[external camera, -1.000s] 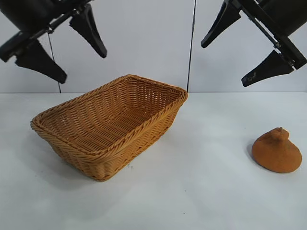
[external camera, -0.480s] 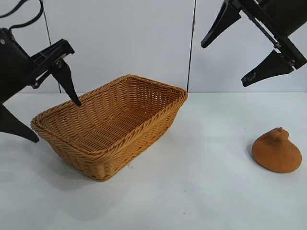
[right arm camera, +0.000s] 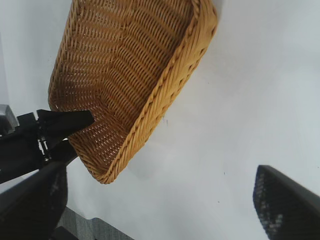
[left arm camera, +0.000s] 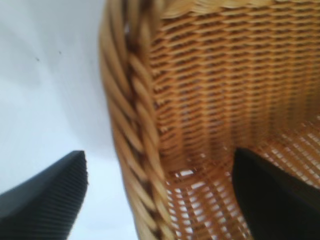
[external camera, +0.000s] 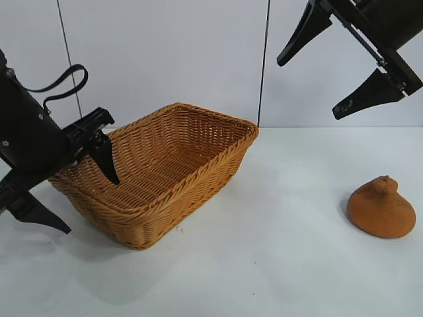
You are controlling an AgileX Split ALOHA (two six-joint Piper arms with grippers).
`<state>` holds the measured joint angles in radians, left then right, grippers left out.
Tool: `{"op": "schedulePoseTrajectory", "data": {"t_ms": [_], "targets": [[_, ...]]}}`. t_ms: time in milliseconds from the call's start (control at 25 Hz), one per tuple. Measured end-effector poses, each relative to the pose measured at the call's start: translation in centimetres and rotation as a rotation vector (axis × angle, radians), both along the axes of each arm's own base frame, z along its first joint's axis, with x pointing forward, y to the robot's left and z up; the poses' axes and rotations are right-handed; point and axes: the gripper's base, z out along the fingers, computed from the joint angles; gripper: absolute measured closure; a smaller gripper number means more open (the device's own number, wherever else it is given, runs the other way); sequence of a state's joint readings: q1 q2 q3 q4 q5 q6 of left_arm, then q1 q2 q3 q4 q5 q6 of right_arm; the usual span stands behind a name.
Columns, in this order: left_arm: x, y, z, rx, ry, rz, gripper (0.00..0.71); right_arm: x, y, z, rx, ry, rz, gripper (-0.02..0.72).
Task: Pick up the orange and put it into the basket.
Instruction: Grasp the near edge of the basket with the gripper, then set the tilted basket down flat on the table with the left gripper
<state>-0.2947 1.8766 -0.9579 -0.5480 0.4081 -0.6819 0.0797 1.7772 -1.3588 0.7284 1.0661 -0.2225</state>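
White tabletop and pale wall panels frame two grippers: the left gripper [external camera: 69, 195] straddles the one basket [external camera: 198, 178]'s near-left rim, jaws wide and empty; the right gripper [external camera: 340, 66] hangs high, spread, empty. One orange [external camera: 382, 208] sits untouched, well right of the basket. The left gripper is still moving into place; grasping comes next.

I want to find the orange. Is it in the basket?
No. The orange sits on the table, apart from the empty basket.

Left gripper [left arm camera: 160, 192] spread wide, straddling the basket [left arm camera: 131, 125] rim: one of its fingers [left arm camera: 47, 197] over the white desk [left arm camera: 45, 75], the other inside the weave.
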Motion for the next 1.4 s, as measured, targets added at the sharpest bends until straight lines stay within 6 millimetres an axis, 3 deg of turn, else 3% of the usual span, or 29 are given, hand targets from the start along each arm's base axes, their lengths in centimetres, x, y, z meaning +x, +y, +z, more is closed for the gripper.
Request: {"op": "schedulePoseTrajectory", "data": {"t_ms": [120,240,320,400,440,480,640,920,1200,1400], "targets": [[0.1,0.0,-1.2,0.007,0.025,0.009,0.161,0.0,0.0,0.0,0.000,0.000,0.000,0.010],[0.2,0.0,-1.4,0.010,0.023,0.013,0.238,0.0,0.0,0.0,0.000,0.000,0.000,0.010],[0.2,0.0,-1.4,0.010,0.017,0.017,0.373,0.0,0.0,0.0,0.000,0.000,0.000,0.010],[0.3,0.0,-1.3,0.005,0.012,0.024,0.550,0.0,0.0,0.0,0.000,0.000,0.000,0.010],[0.4,0.0,-1.2,0.000,0.014,0.030,0.609,0.0,0.0,0.0,0.000,0.000,0.000,0.010],[0.4,-0.1,-1.1,-0.002,0.016,0.027,0.623,0.0,0.0,0.0,0.000,0.000,0.000,0.010],[1.4,0.1,0.2,-0.017,0.045,-0.051,0.623,0.0,0.0,0.0,0.000,0.000,0.000,0.010],[6.2,0.4,5.3,0.019,-0.092,-0.340,0.623,0.0,0.0,0.0,0.000,0.000,0.000,0.010],[8.1,-1.3,5.0,0.176,-0.018,-0.641,0.623,0.0,0.0,0.0,0.000,0.002,0.003,0.010],[8.7,-3.4,5.2,0.185,-0.020,-0.756,0.623,0.0,0.0,0.0,0.001,0.004,0.004,0.010]]}}
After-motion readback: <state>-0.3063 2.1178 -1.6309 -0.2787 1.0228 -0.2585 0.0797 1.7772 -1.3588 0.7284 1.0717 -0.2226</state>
